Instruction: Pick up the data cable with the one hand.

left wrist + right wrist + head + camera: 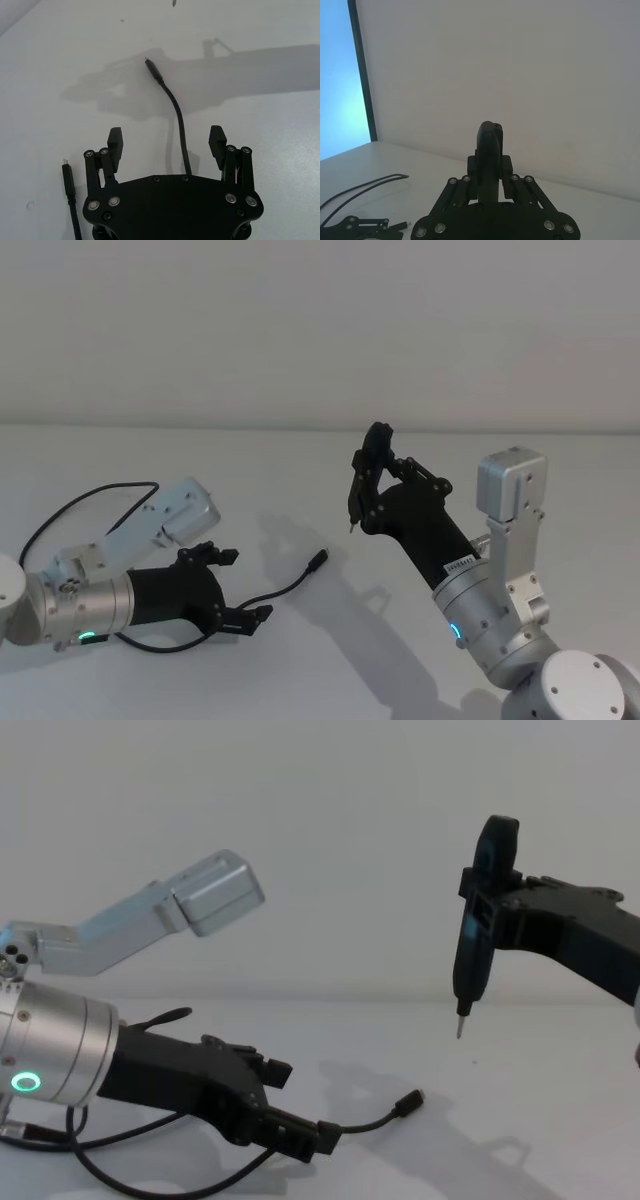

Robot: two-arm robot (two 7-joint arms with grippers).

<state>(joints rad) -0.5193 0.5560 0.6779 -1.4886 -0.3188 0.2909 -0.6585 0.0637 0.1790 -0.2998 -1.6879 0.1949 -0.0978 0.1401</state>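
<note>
**Head view:** L gripper (245,585) noted low over white table (300,470) at L side, fingers spread wide. Data cable (290,588) laid flat on table. One plug is seen just ahead of the gripper, w/ the run led back between the fingers and a loop behind the L arm. R gripper (383,465) held high at R, pressed onto a pin-tipped tool (357,502), tip down, well apart from cable.

**L wrist view:** L gripper (166,132) open. Data cable (176,107) seen between the pads, neither pad touching it. 2nd plug lies beside the gripper body.

**R wrist view:** R gripper (490,172) closed on the tool (490,135).

**Chest view:** L gripper (300,1105) near table level, green ring (26,1081) lit. Data cable (370,1123) on table. R gripper (497,898) up high.
</note>
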